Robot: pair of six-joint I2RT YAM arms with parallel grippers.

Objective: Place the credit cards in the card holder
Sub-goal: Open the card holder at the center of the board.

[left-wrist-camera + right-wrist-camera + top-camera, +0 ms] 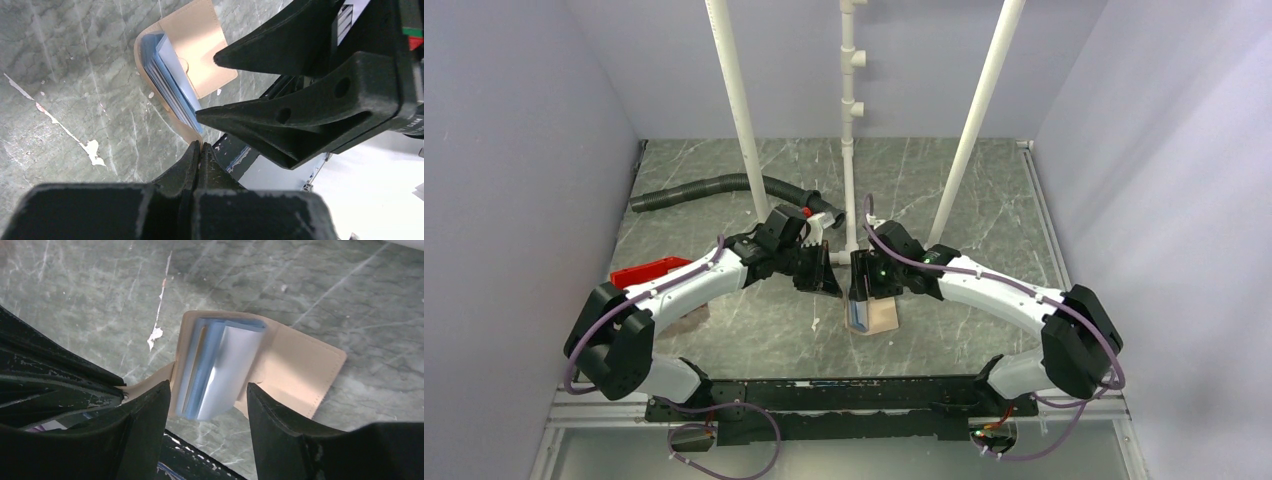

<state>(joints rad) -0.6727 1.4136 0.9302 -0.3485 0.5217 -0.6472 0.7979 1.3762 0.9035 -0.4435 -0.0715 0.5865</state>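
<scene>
Right wrist view has the holder [300, 367] held open above the table [90, 285]. Its blue pockets [202, 360] fan upward, with a pale sheet among them that I take for one of the cards [230, 370], though blur stops me judging how deep it sits. My right gripper [207, 390] is released, one finger on either side of that fan and touching nothing I can make out. My left gripper [199, 149] is clenched, and its tips appear to pinch the holder's near tan edge, holding it up off the table. I judge the step in hand to be seating the card fully into a pocket. To do that well I would hold the left pinch firm so the holder cannot slide. I would bring the right fingers square onto the card's top edge and push along the pocket's line rather than across it. I would go slowly, since the soft pockets could buckle or the card could skip into the wrong slot.
</scene>
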